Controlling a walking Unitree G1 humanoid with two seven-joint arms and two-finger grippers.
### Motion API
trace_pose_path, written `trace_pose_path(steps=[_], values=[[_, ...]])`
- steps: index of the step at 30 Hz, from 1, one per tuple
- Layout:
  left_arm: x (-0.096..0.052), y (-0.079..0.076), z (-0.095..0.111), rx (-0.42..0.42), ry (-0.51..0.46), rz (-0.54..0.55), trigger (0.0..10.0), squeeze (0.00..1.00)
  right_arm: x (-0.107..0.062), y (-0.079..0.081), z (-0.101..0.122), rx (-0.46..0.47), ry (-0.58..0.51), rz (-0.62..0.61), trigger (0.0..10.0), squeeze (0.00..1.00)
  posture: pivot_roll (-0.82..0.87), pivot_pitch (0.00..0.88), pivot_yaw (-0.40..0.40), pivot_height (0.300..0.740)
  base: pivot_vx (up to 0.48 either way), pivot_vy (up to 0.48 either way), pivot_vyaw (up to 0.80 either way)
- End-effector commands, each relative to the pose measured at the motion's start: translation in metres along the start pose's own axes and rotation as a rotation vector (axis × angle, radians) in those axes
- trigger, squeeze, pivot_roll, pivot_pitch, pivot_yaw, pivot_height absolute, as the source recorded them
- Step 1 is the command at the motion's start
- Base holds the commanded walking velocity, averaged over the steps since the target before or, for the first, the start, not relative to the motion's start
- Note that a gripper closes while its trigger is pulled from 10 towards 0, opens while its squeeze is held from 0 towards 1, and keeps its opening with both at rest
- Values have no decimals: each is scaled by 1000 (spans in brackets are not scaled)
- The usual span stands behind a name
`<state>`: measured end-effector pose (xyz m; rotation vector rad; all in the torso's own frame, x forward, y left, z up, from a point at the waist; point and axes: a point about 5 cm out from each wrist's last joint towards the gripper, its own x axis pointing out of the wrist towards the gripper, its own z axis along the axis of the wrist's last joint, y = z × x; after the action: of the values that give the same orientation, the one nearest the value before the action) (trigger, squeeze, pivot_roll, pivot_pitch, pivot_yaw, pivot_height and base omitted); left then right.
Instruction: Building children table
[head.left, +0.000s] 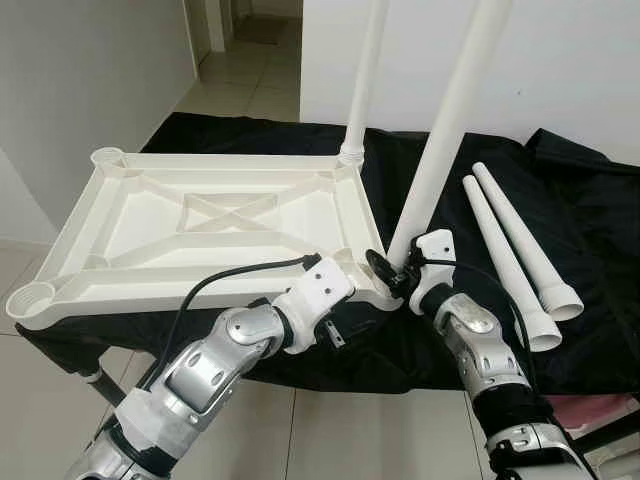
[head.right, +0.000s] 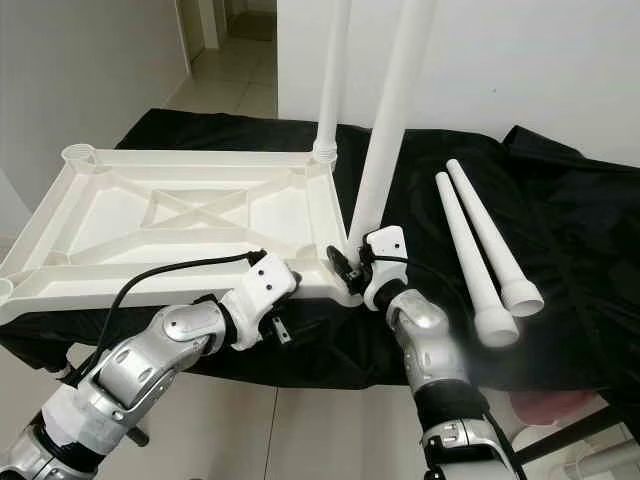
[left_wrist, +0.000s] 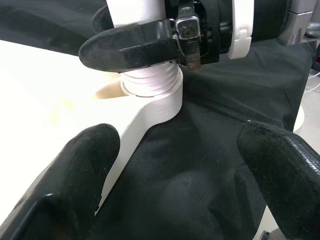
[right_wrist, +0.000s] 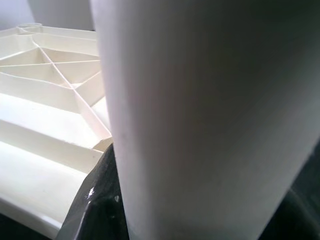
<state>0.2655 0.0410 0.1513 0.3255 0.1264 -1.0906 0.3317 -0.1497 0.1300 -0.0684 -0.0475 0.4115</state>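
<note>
Tabletop (head.left: 200, 215) lies upside down on black cloth (head.left: 600, 260). At its near corner my right gripper (head.left: 385, 272) clamps the leaning leg (head.left: 440, 150); left gripper (left_wrist: 175, 165) hangs open just beside. Beyond, another leg (head.left: 365, 80) stands; two spare legs (head.left: 515, 250) lie right.

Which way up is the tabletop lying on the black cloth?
Upside down: the tabletop shows its ribbed underside and corner sockets, with two legs standing up from its right-hand corners.
</note>
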Motion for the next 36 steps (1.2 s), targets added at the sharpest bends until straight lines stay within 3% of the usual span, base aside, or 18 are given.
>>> trace_pose_path(steps=[1, 3, 12, 18, 19, 21, 26, 36], values=[[0, -7, -1, 10, 11, -86, 10000, 0, -5, -5, -11, 19, 62, -96, 10000, 0, 6, 0, -30, 740, 0, 0, 0], [0, -7, -1, 10, 11, -88, 10000, 0, -6, -9, -11, 42, 79, -193, 10000, 0, 4, 0, -30, 740, 0, 0, 0], [1, -9, -1, 8, 10, -95, 10000, 0, -9, -18, -7, 69, 63, -396, 10000, 0, 1, 0, -31, 740, 0, 0, 0], [0, -9, -2, 1, 14, -88, 10000, 0, -11, -2, -3, 141, 20, -584, 10000, 0, 9, 2, -39, 740, 0, 0, 0], [0, -9, -3, -1, 15, -85, 10000, 0, -14, 2, -2, 139, 8, -683, 10000, 0, 12, 1, -39, 740, 0, 0, 0], [0, -9, -3, -2, 15, -82, 10000, 0, -16, 4, -1, 136, 1, -751, 10000, 0, 12, 1, -39, 740, 0, 0, 0], [-2, -8, -3, -3, 15, -75, 10000, 0, -7, 21, -1, 151, 11, -637, 10000, 0, 12, 4, -36, 740, 0, 0, 0], [-1, -8, -2, 2, 11, -67, 10000, 0, -22, 12, -1, 127, -13, -675, 10000, 0, 10, 13, -38, 740, 0, 0, 0]])
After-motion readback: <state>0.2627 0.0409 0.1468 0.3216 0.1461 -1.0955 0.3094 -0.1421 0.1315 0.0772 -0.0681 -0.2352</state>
